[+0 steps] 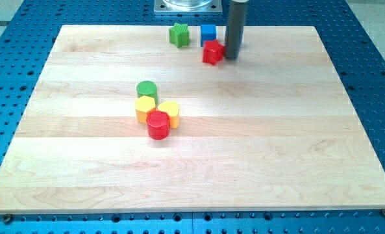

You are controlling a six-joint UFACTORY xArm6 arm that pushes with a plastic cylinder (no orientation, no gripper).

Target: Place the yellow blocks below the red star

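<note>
Item: two yellow blocks (156,109), clustered with green cylinder (147,90) and red cylinder (158,124), well below-left of red star (212,52). Not yet placed. Green star (178,34) left of it. My tip (232,57), a bare rod with nothing to spread or pinch, touches its right side.

The rod (235,29) hides part of the blue block (208,32).
</note>
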